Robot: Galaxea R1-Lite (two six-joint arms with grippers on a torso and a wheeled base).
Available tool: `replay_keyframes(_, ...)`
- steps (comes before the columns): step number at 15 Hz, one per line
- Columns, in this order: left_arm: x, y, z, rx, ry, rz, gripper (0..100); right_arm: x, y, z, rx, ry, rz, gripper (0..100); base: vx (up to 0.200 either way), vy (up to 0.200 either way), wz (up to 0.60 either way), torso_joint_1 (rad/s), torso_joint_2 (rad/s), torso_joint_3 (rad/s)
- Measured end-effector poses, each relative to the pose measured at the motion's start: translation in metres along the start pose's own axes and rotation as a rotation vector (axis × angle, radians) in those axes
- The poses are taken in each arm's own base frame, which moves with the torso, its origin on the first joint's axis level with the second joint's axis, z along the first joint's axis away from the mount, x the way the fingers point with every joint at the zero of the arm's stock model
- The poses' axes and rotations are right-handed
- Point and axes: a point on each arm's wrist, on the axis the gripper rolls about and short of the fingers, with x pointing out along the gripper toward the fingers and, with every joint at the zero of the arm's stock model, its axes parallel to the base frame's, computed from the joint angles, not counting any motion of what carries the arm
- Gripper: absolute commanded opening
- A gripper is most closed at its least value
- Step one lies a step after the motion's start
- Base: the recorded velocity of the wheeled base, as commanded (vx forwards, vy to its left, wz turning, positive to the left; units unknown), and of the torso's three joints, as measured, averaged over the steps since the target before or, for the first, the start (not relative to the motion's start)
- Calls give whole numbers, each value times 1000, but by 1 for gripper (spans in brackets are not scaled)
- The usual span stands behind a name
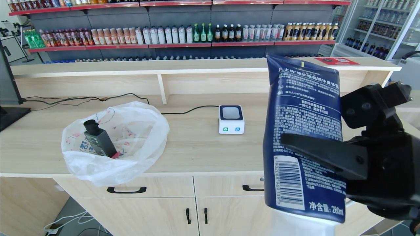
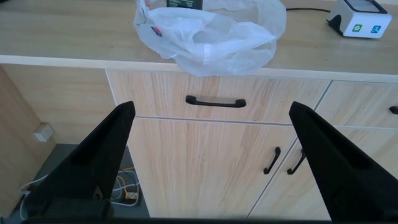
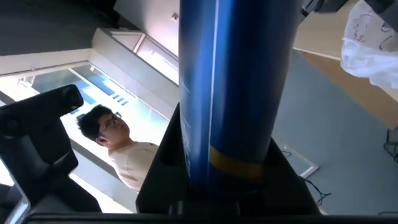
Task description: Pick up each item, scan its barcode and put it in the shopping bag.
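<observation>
My right gripper is shut on a tall dark blue tube with white print and a barcode, held upright close to the head camera, to the right of the white scanner box. In the right wrist view the blue tube rises between the fingers. A white plastic shopping bag lies open on the wooden counter at the left, with a dark bottle inside. My left gripper stands open, low in front of the cabinet, below the bag.
The scanner's cable runs back across the counter. A monitor base sits at the far left edge. A raised ledge backs the counter. Drawers and doors with black handles lie below. Shelves of bottles stand behind.
</observation>
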Motion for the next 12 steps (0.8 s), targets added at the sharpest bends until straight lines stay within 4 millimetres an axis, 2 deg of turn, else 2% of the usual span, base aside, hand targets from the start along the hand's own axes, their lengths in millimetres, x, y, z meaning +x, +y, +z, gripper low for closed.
replay_keyframes(12, 0, 0, 0, 0, 0, 0, 100, 0, 2, 0, 19, -2, 23, 0, 0, 0, 0, 0, 0, 0)
